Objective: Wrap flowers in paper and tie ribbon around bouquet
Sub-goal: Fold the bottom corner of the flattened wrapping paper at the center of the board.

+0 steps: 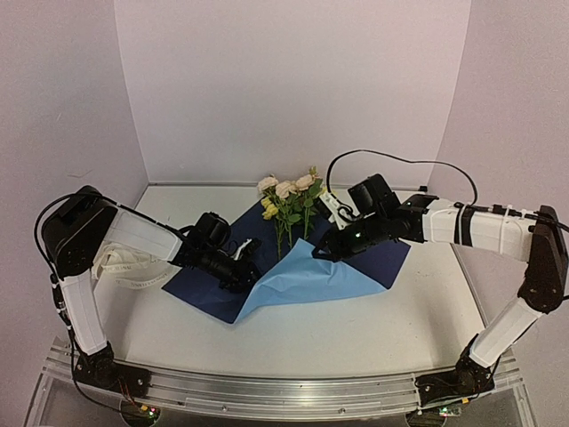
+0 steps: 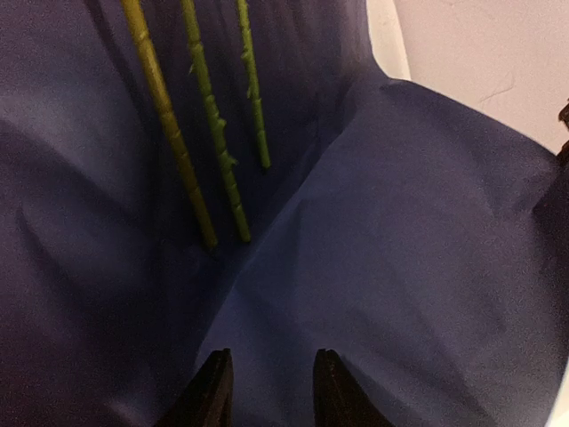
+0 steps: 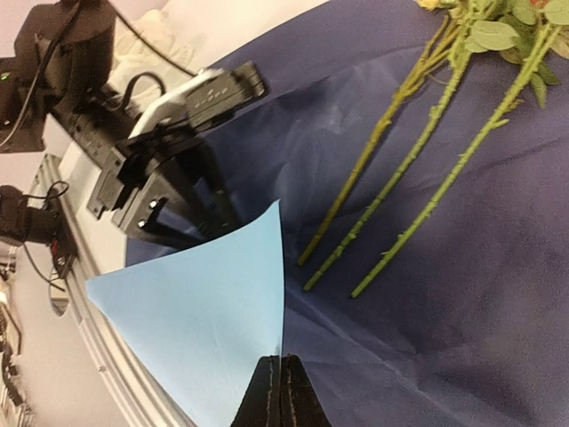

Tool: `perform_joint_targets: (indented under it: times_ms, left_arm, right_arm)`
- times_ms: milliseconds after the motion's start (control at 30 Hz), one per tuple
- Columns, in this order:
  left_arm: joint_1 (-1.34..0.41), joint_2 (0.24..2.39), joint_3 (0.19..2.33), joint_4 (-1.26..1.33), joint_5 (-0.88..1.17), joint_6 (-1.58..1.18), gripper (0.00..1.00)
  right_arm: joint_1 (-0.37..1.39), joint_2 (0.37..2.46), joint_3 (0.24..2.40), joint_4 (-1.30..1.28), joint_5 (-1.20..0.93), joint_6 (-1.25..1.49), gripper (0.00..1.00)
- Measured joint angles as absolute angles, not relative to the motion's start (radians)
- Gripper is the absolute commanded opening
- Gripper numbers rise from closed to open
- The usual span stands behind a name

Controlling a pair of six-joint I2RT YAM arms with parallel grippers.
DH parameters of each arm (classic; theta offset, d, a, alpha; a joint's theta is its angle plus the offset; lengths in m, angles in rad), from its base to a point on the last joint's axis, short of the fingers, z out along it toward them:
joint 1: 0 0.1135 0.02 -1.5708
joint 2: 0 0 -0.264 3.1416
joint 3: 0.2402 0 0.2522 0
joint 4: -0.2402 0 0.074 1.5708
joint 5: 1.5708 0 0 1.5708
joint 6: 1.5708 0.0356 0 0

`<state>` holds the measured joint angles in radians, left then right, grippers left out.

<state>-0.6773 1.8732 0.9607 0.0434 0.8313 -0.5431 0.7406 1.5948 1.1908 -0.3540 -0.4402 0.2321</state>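
The paper (image 1: 302, 277) lies navy face up, and its near right part is lifted and folded over so the light blue face shows. My right gripper (image 1: 317, 250) is shut on that lifted edge (image 3: 281, 360). The flowers (image 1: 289, 191) lie on the navy sheet, blooms toward the back wall and stems (image 3: 400, 178) pointing at me. My left gripper (image 1: 250, 267) stands open low over the navy paper (image 2: 400, 222), just short of the stem ends (image 2: 218, 151), with a raised crease running toward the gap between its fingers (image 2: 271, 365). The ribbon (image 1: 133, 269) lies heaped under my left arm.
The left arm's gripper body (image 3: 169, 151) sits close behind the lifted blue flap (image 3: 196, 311). A metal rail (image 1: 284, 391) runs along the table's near edge. Walls close the back and both sides.
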Motion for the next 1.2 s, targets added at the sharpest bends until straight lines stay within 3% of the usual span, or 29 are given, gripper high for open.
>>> perform_joint_targets:
  times_ms: [200,333,467,967,1100,1200]
  left_arm:
    - [-0.666,1.877,0.961,-0.098,0.789,-0.48,0.26]
    - [-0.643,1.878,0.961,-0.175,0.77,-0.445,0.35]
    - [-0.626,1.874,0.961,-0.232,0.749,-0.425,0.36]
    - [-0.595,1.815,0.992,-0.452,0.526,-0.358,0.06]
    - [-0.588,1.815,1.028,-0.495,0.436,-0.338,0.05]
    - [-0.582,1.815,1.041,-0.523,0.375,-0.332,0.15]
  right_arm:
    - [0.741,1.595,1.192,-0.355,-0.34,0.233,0.0]
    - [0.741,1.596,1.208,-0.356,-0.326,0.232,0.0]
    - [0.741,1.597,1.224,-0.357,-0.327,0.228,0.0]
    - [0.74,1.766,1.415,-0.419,-0.194,0.213,0.0]
    - [0.74,1.841,1.458,-0.433,-0.139,0.212,0.0]
    - [0.738,1.893,1.479,-0.441,-0.111,0.21,0.0]
